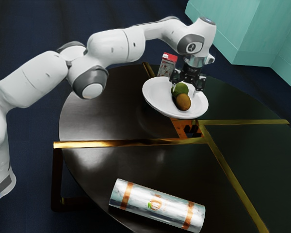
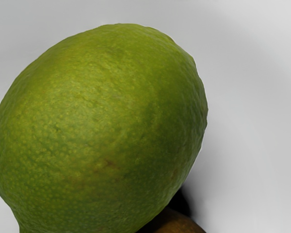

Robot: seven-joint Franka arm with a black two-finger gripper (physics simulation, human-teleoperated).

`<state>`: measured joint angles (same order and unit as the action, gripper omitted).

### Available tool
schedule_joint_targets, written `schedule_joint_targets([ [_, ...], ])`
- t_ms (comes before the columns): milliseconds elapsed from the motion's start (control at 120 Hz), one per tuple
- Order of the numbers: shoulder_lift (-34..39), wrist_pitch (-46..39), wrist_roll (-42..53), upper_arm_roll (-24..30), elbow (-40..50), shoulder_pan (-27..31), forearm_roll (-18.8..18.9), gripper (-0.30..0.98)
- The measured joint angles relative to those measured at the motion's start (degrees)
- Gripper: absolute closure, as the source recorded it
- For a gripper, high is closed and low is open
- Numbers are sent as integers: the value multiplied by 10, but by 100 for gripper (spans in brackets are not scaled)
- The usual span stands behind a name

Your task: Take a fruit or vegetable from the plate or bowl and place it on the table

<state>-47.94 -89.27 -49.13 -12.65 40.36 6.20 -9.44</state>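
Gripper (image 1: 186, 87) low over white bowl (image 1: 153, 93), fingers spread apart. Lime (image 1: 180, 89) in bowl, directly under gripper; kiwi (image 1: 183, 102) just beside lime. Red-and-white box (image 1: 168, 65) near gripper, outside bowl.

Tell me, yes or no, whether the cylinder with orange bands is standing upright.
No, the cylinder lies on its side on the table, its long flank down.

Orange-banded cylinder (image 1: 157, 205), red-topped box (image 1: 168, 65), teal panels (image 1: 237, 29), dark blue floor (image 1: 24, 43)
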Motion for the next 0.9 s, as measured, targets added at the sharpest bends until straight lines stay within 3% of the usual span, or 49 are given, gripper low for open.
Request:
schedule_joint_targets([
  [900, -21, -18, -56, 5, 2, -16, -18, 0],
])
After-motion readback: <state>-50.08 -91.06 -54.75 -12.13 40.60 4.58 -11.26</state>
